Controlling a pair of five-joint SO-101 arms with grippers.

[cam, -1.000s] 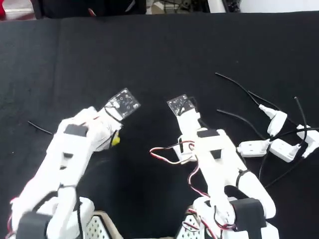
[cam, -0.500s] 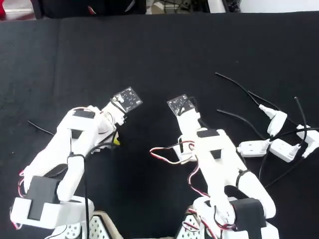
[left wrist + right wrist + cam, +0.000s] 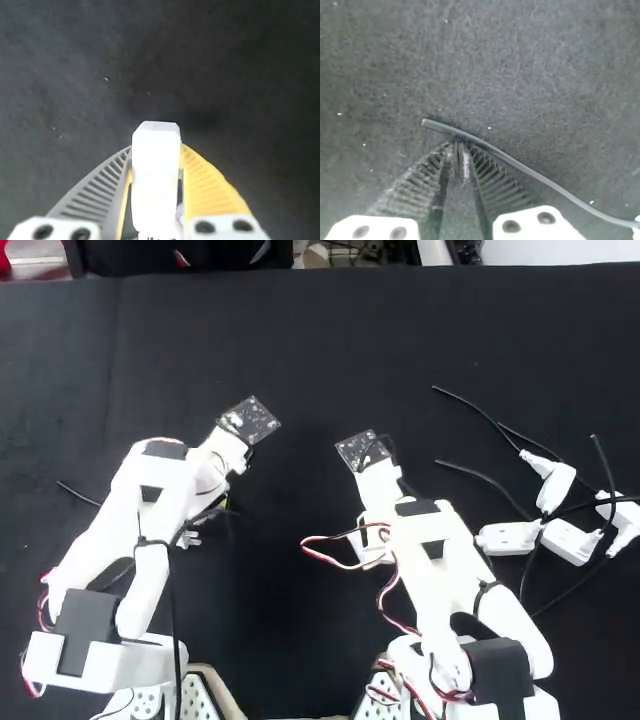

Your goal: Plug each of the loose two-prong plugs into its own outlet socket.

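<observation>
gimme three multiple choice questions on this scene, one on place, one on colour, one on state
1. The loose white pieces lie: A beside the right arm; B at the table's left edge; C at its far edge.
2. The left gripper has fingers coloured: A grey and yellow; B both black; C red and blue.
3. The left gripper is: A open; B shut on a white block; C shut on nothing.
Key: A, the high view shows them at that arm's outer side; A, the wrist view shows one of each; B, the block sits clamped between the fingers.
</observation>
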